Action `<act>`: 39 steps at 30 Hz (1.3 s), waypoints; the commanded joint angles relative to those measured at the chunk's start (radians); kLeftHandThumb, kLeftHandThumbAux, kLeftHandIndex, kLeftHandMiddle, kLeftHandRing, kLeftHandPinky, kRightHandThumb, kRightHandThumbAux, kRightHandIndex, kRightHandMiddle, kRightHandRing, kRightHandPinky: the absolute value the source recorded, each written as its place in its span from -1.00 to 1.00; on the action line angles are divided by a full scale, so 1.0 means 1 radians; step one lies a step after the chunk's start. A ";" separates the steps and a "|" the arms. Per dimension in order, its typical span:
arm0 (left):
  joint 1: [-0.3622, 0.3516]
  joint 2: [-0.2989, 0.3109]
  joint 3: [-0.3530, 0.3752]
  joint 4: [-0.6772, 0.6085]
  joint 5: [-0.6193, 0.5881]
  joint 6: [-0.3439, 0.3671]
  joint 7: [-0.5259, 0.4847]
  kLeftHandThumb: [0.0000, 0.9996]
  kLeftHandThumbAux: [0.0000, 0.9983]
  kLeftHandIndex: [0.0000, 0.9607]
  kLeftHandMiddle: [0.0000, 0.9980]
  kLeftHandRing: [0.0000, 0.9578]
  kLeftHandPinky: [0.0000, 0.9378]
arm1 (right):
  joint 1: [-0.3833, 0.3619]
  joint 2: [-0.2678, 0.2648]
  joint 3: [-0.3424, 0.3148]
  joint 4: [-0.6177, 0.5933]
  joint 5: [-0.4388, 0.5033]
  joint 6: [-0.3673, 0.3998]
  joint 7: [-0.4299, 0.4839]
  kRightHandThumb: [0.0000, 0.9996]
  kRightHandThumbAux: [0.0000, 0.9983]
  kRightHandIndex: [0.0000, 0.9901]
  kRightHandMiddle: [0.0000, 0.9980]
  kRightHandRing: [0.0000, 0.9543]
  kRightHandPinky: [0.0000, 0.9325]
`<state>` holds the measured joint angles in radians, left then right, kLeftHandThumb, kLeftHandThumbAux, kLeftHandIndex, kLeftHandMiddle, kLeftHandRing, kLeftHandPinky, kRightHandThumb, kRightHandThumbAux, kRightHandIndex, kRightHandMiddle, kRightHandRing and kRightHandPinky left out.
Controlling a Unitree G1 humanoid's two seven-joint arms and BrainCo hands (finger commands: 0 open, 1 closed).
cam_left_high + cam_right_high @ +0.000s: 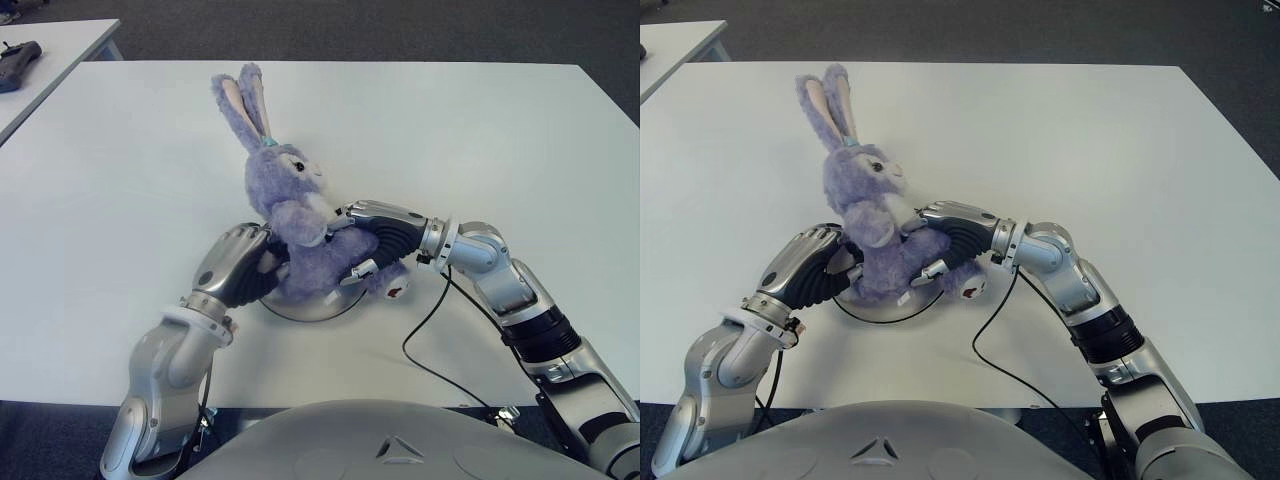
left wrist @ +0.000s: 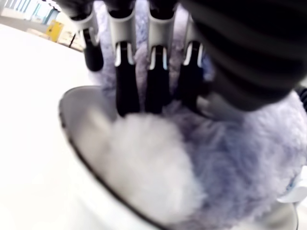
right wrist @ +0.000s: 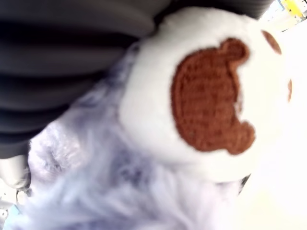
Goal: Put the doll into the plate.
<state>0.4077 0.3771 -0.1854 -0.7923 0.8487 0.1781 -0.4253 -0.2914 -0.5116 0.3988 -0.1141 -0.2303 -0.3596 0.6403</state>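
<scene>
Plush is pressed from both sides. The left hand [image 1: 238,262] is open against the back of the doll [image 1: 295,215], which sits upright in the plate [image 1: 300,310] on the table [image 1: 480,140]. The right hand [image 1: 378,245] is wrapped around its belly. The doll is judged light, soft and compressible, best gripped at the torso. No writing can be read.

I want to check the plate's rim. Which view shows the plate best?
The left wrist view: the plate shows its dark-edged rim and inner wall beside the doll. Both eye views show only a rim arc under the doll; the right wrist view barely shows it.
</scene>
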 commanded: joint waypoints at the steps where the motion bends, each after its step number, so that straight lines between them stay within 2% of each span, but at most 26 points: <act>1: 0.008 0.016 -0.045 0.008 0.021 0.011 -0.084 -0.35 -0.43 -1.00 -0.99 -0.91 -0.77 | 0.031 -0.017 0.048 0.040 -0.042 0.002 0.044 -0.65 -0.09 -1.00 -0.95 -0.84 -0.72; 5: 0.005 0.032 -0.041 0.001 0.028 0.005 -0.106 -0.39 -0.50 -1.00 -1.00 -1.00 -0.94 | 0.025 -0.024 0.045 0.050 -0.047 -0.006 0.046 -0.59 -0.15 -1.00 -1.00 -0.93 -0.74; 11: 0.003 0.044 -0.036 -0.007 0.030 0.000 -0.124 -0.41 -0.54 -1.00 -1.00 -1.00 -0.94 | 0.019 -0.036 0.043 0.041 -0.042 0.007 0.056 -0.56 -0.19 -1.00 -1.00 -0.98 -0.83; 16: -0.007 0.066 -0.034 -0.009 0.029 -0.011 -0.149 -0.41 -0.59 -1.00 -1.00 -1.00 -1.00 | 0.018 -0.047 0.041 0.034 -0.044 0.008 0.062 -0.57 -0.28 -1.00 -1.00 -1.00 -0.99; 24: -0.014 0.081 -0.037 -0.014 0.033 -0.011 -0.163 -0.46 -0.63 -1.00 -1.00 -1.00 -1.00 | 0.016 -0.055 0.044 0.040 -0.048 -0.003 0.065 -0.56 -0.41 -1.00 -1.00 -1.00 -1.00; 39: -0.013 0.072 -0.032 -0.027 0.028 -0.001 -0.165 -0.49 -0.63 -1.00 -1.00 -1.00 -1.00 | -0.002 -0.053 0.047 0.092 -0.043 -0.056 0.053 -0.60 -0.50 -1.00 -1.00 -1.00 -1.00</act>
<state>0.3928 0.4495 -0.1892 -0.8172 0.8832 0.1944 -0.5555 -0.3234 -0.5505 0.4080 -0.0719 -0.2307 -0.4229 0.6539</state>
